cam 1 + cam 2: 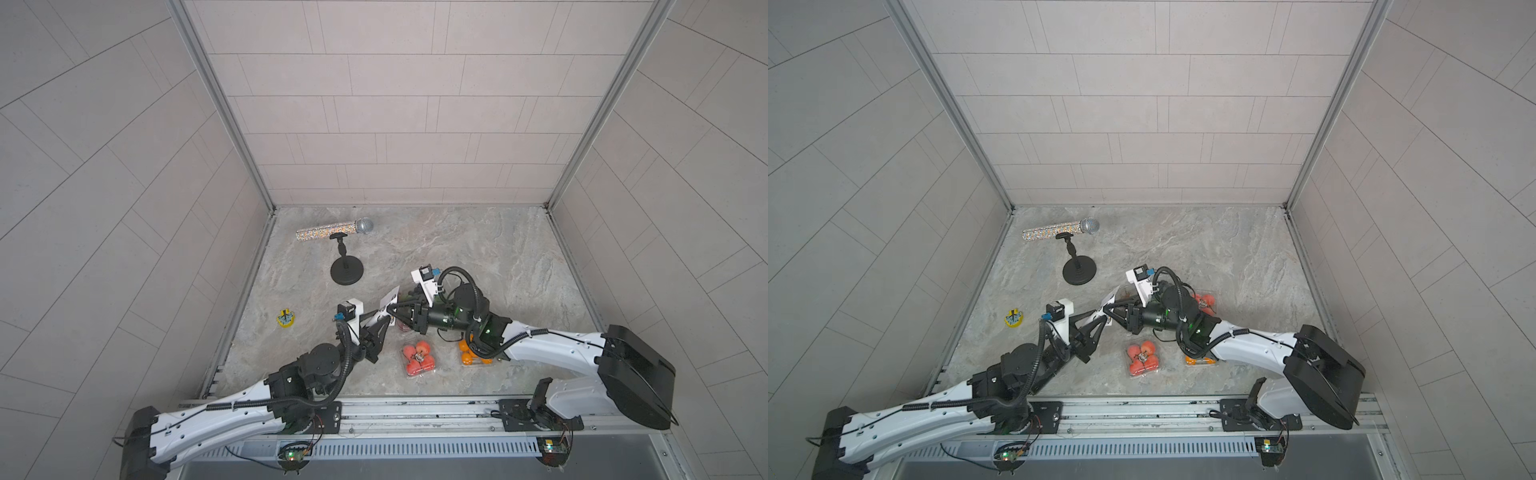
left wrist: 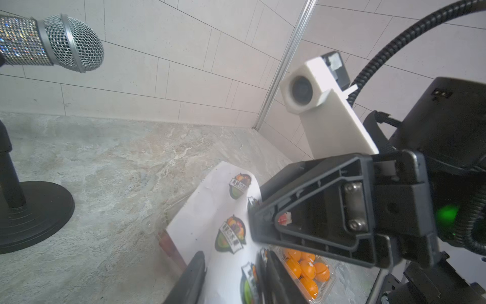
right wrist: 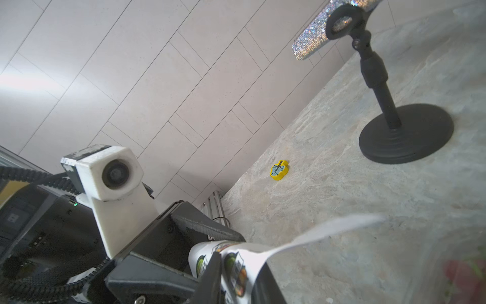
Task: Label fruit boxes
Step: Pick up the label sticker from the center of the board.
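On the table (image 1: 498, 257), the left gripper (image 1: 385, 320) is clamped on the sheet, and the right gripper (image 1: 390, 310) is pinched on its edge. A red box (image 1: 419, 358) and the orange box (image 1: 468, 356) lie by the near edge. A second red box (image 1: 1205, 302) is seen beyond the right arm, and a fourth box (image 2: 157, 222) is mostly hidden. The sheet (image 1: 390, 298) is held above mid-table, stickers (image 2: 231, 234) unpeeled. A label is made out on the lid of the red box by the near edge, so some of the labelling is judged done.

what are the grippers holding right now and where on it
Both hold the sticker sheet. The left gripper pinches the end nearest the robot; the right gripper is closed on its side edge, further along.
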